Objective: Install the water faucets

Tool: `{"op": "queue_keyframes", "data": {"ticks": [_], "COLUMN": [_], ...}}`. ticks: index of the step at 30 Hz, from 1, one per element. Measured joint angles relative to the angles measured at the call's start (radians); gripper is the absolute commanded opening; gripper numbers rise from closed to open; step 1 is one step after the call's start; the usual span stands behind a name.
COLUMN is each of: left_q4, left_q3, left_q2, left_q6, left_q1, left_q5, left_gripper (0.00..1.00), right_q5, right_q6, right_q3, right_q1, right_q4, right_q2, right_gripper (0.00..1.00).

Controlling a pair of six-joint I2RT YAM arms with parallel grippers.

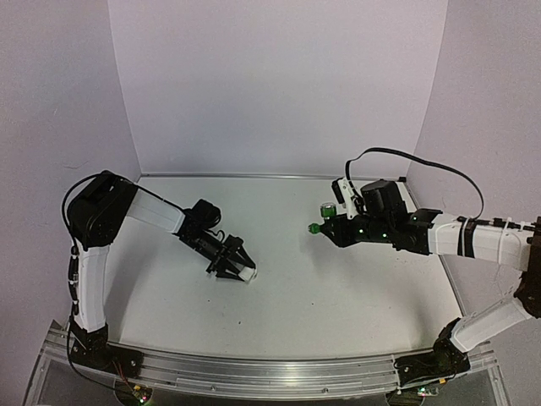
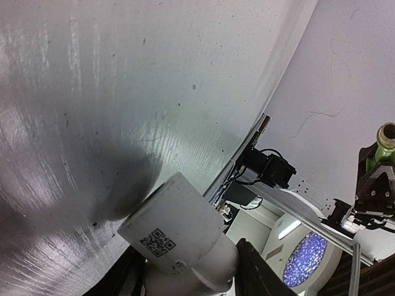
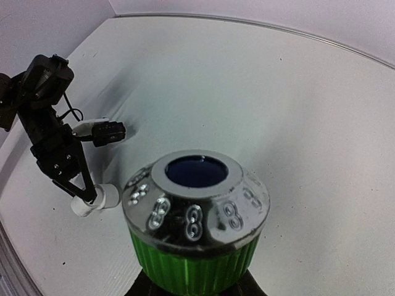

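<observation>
My left gripper point(image 1: 235, 267) is shut on the white pipe fitting point(image 1: 246, 274), held low over the table at centre left. In the left wrist view the fitting point(image 2: 182, 228), with a small printed code on its side, sits between the dark fingers point(image 2: 258, 272). My right gripper point(image 1: 328, 225) is shut on the green faucet point(image 1: 325, 211), held above the table at centre right, well apart from the fitting. The right wrist view shows the faucet's ribbed green knob point(image 3: 192, 266) with a chrome cap and blue centre. The fitting point(image 3: 97, 200) lies beyond it.
White table point(image 1: 338, 296) with pale walls at the back and on both sides. An aluminium rail point(image 1: 270, 372) runs along the near edge. A black cable point(image 1: 423, 161) loops over the right wrist. A gap lies between the two grippers.
</observation>
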Motion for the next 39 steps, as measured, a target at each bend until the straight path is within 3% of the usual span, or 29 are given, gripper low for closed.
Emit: {"op": "queue_keyframes", "data": {"ticks": [4, 13, 18, 23, 27, 31, 39], "left_q4": [0.014, -0.024, -0.095, -0.228, -0.29, -0.328, -0.471], "left_q3": [-0.044, -0.115, -0.103, 0.012, 0.078, 0.153, 0.284], "left_q2": [-0.029, -0.207, -0.317, -0.333, -0.333, -0.312, -0.164], "left_q6": [0.034, 0.12, 0.273, 0.503, 0.578, 0.506, 0.171], "left_q1": [0.012, 0.056, 0.027, -0.074, -0.138, -0.142, -0.206], "left_q5": [-0.025, -0.187, -0.342, -0.586, -0.725, -0.743, -0.844], "left_gripper": [0.78, 0.96, 0.97, 0.95, 0.77, 0.73, 0.84], "right_q5": [0.0, 0.015, 0.056, 0.086, 0.095, 0.095, 0.082], "right_q6": [0.004, 0.006, 0.007, 0.007, 0.01, 0.019, 0.026], "right_q3": [0.0, 0.0, 0.0, 0.0, 0.0, 0.0, 0.0], "right_q1": [0.0, 0.0, 0.0, 0.0, 0.0, 0.0, 0.0], "right_q4": [0.0, 0.017, 0.029, 0.045, 0.052, 0.051, 0.051], "right_q2": [0.0, 0.0, -0.008, -0.032, -0.036, -0.036, -0.035], "right_gripper": [0.0, 0.0, 0.04, 0.05, 0.05, 0.05, 0.03]}}
